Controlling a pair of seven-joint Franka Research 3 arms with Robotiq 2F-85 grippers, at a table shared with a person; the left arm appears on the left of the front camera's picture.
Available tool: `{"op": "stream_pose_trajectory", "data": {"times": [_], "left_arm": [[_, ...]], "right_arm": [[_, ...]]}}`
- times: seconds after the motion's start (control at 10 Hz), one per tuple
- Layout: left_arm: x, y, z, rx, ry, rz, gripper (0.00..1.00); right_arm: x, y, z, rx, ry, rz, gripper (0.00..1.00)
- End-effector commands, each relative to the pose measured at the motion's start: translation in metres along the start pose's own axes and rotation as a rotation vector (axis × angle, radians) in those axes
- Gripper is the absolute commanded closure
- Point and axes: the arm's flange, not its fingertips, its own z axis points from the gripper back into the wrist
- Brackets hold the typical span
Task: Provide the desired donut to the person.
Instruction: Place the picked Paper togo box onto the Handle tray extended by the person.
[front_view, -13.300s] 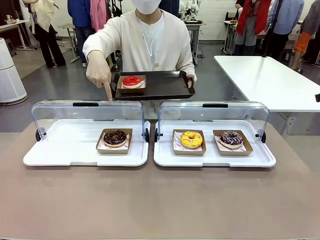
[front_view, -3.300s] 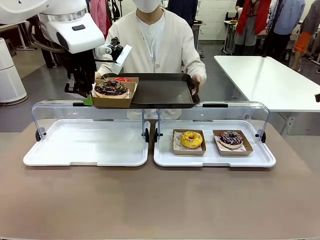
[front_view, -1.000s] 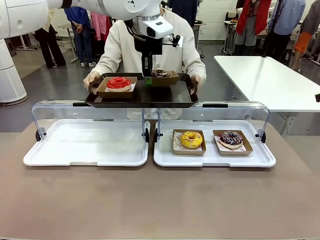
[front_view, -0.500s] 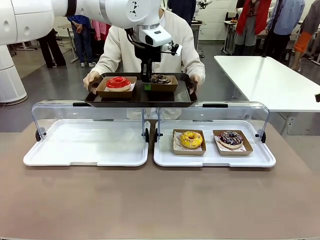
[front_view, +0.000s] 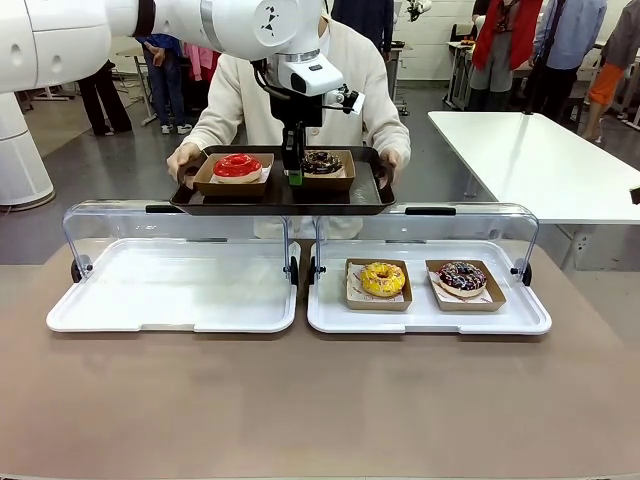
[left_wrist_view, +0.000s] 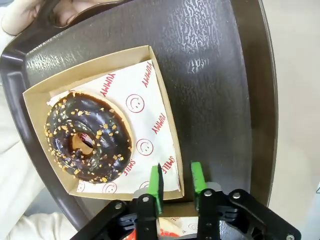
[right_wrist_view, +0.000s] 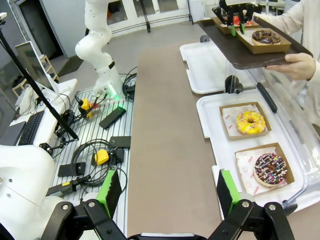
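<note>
Front view: the left gripper (front_view: 293, 172) stands at the near wall of the chocolate donut's box (front_view: 327, 171), which sits on the dark tray (front_view: 280, 195) the person (front_view: 300, 80) holds. Best to lift straight up, clear of the box wall.

Left wrist view: green pads (left_wrist_view: 156, 189) stand parted astride that wall, gripping nothing (a narrow gap).

Right wrist view: the right gripper (right_wrist_view: 167, 190) hangs spread wide over the brown table (right_wrist_view: 165, 125), cables on the metal bench beside.
</note>
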Motion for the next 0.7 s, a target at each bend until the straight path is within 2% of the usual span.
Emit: {"op": "stream_pose_trajectory", "data": {"times": [0.0, 0.1, 0.6], "left_arm": [[0.0002, 0.006, 0.0074, -0.011, -0.028, -0.006, 0.28], [0.0004, 0.0055, 0.0075, -0.011, -0.028, -0.003, 0.0], [-0.0002, 0.0053, 0.011, -0.012, -0.034, 0.001, 0.0]], "right_arm": [[-0.0001, 0.0003, -0.0009, 0.003, -0.009, 0.006, 0.0], [-0.0001, 0.0003, -0.0009, 0.003, -0.009, 0.006, 0.0], [-0.0001, 0.0003, -0.0009, 0.003, -0.009, 0.006, 0.0]]}}
